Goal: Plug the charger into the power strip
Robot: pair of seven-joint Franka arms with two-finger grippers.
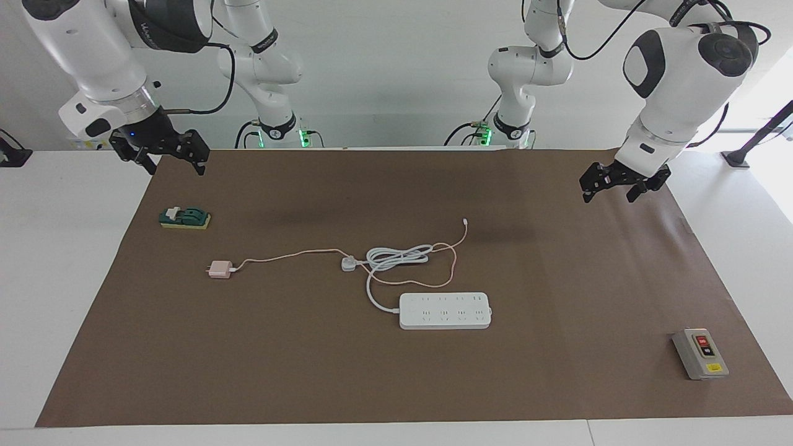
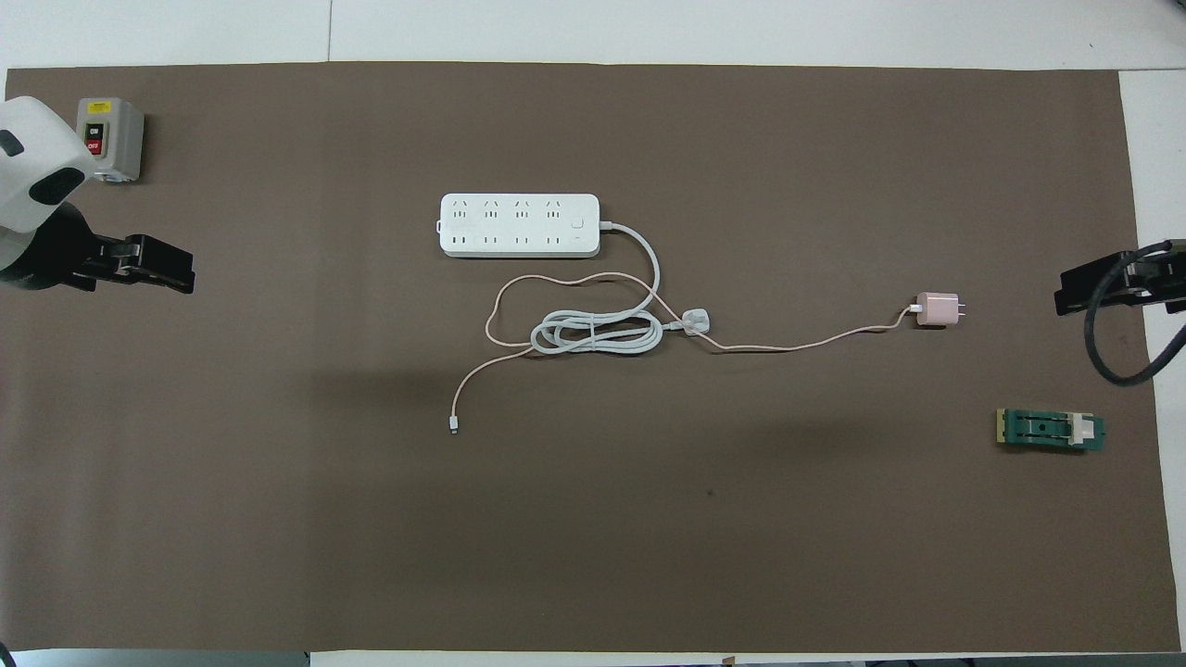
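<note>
Charger [image 1: 219, 269] lies flat on the brown mat [image 1: 557, 384], toward the right arm's end of the table, prongs pointing away from the power strip [image 1: 445, 310]. Its thin pink cable [image 1: 291, 254] runs toward the mat's middle, loops across the strip's coiled white cord [image 1: 396, 256] and ends in a free connector. White three-pin plug [image 1: 349, 264] rests beside the coil. Power strip lies mid-mat, farther from the robots than the coil, sockets unoccupied.

Green block [image 1: 185, 218] sits nearer the robots than the charger. Grey switch box [image 1: 700, 354] sits at the left arm's end.

Right gripper [image 1: 166, 158] hangs over the mat's edge, jaws wide apart, holding nothing. Left gripper [image 1: 621, 185] hangs over the mat's edge at its own end, likewise spread and empty.
</note>
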